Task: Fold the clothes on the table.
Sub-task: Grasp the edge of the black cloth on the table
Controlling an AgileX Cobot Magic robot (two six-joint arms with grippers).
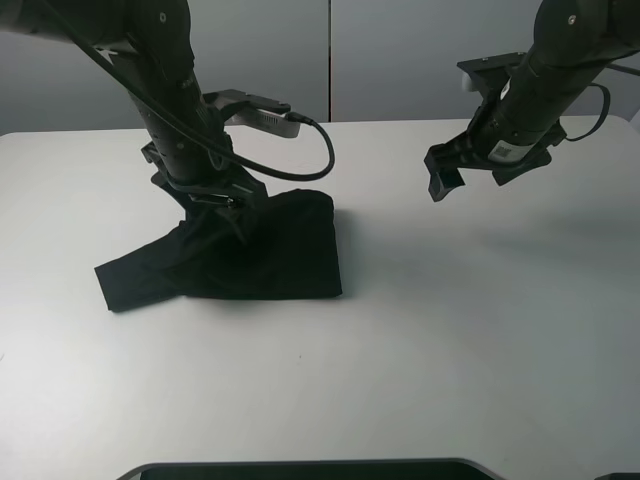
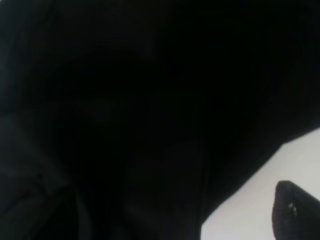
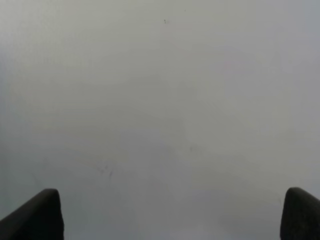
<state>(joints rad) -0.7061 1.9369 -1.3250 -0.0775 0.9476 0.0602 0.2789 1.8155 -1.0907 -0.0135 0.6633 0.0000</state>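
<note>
Two arms overhead: left gripper (image 1: 215, 200) open above the folded shirt (image 1: 285, 250), left on the table (image 1: 480, 330); right gripper (image 1: 475, 165) hangs wide, empty. Left wrist: black cloth; jaws likely spread. Right wrist: bare tabletop. Soft, limp; pinch an edge.

Your widest free room is the bare table (image 1: 480, 330) to the right of the shirt (image 1: 270, 255) and in front of it, white and unbroken toward the near edge. The folded black shirt lies left of centre, a sleeve trailing toward the left; the left arm (image 1: 175, 120) stands over its rear edge and its cable (image 1: 300, 165) loops just above the cloth, blocking any pass there. The right gripper (image 1: 490, 165) hangs above the table at the rear right, well apart from the shirt, its fingers (image 3: 35, 215) spread over bare surface. Between the two arms you have an open lane.
</note>
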